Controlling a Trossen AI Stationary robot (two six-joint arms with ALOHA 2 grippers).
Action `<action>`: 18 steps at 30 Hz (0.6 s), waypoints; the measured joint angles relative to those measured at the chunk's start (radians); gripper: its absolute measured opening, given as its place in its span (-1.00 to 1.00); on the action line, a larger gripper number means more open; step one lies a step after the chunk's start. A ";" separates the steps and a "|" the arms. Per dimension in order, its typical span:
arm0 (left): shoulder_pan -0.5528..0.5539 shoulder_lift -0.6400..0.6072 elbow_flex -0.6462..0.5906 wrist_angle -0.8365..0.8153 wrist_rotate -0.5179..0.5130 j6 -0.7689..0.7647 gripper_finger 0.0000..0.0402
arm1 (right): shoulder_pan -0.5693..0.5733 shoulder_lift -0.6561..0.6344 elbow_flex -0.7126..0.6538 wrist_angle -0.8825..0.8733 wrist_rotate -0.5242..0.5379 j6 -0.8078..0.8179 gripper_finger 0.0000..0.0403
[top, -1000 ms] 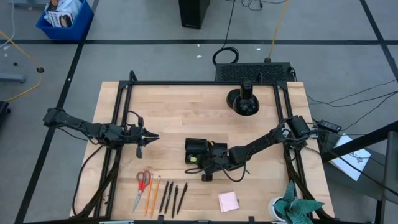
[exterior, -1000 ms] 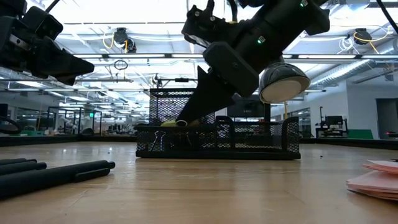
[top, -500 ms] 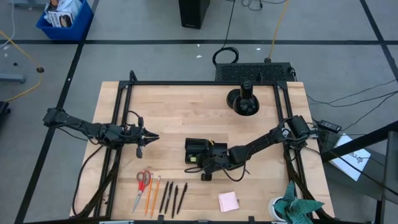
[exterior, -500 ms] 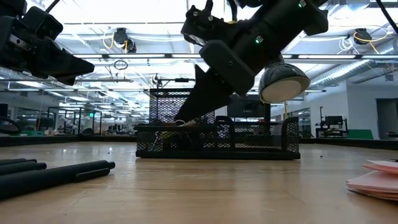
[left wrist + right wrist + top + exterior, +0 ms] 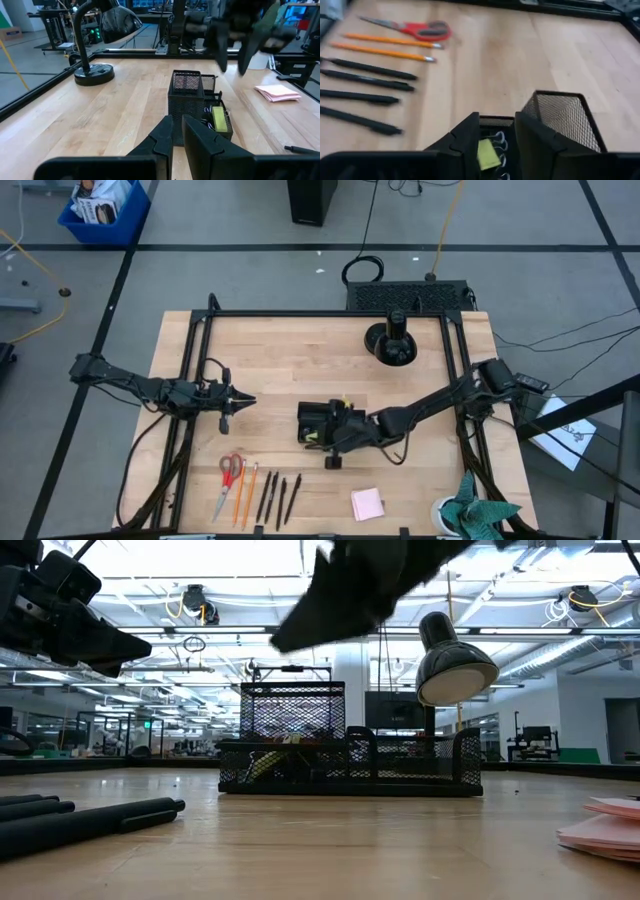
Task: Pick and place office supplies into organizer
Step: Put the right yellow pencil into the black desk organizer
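Note:
The black mesh organizer (image 5: 314, 423) (image 5: 350, 755) sits at the table's middle. A small yellow piece (image 5: 487, 153) (image 5: 218, 118) and dark clips (image 5: 500, 140) lie in its low compartment. My right gripper (image 5: 496, 142) (image 5: 310, 620) hangs open above that compartment, holding nothing. Red-handled scissors (image 5: 230, 471), orange pencils (image 5: 245, 493) and dark pens (image 5: 281, 496) lie in a row near the table's near edge. The pink sticky-note pad (image 5: 367, 503) lies to their right. My left gripper (image 5: 238, 400) (image 5: 176, 135) waits shut over the table's left part, pointing at the organizer.
A round black lamp stand (image 5: 392, 345) stands toward the far edge, its shade (image 5: 455, 670) over the table. A teal cloth (image 5: 482, 510) sits at the near right corner. Bare wood lies between the organizer and the row of supplies.
My right gripper has risen out of the organizer's low compartment and now hangs well above it. The yellow piece that was at its fingertips now lies in the compartment. My left arm has kept still.

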 joint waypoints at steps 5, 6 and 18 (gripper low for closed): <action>0.000 0.000 0.000 0.000 0.000 0.000 -0.78 | 0.057 -0.070 0.000 -0.066 -0.047 -0.027 -0.47; 0.000 0.000 0.000 0.000 0.000 -0.004 -0.78 | 0.071 -0.078 0.000 -0.082 -0.046 -0.042 -0.51; 0.000 0.000 0.000 0.021 0.000 0.019 -0.78 | 0.162 -0.218 -0.254 0.181 0.018 -0.146 -0.95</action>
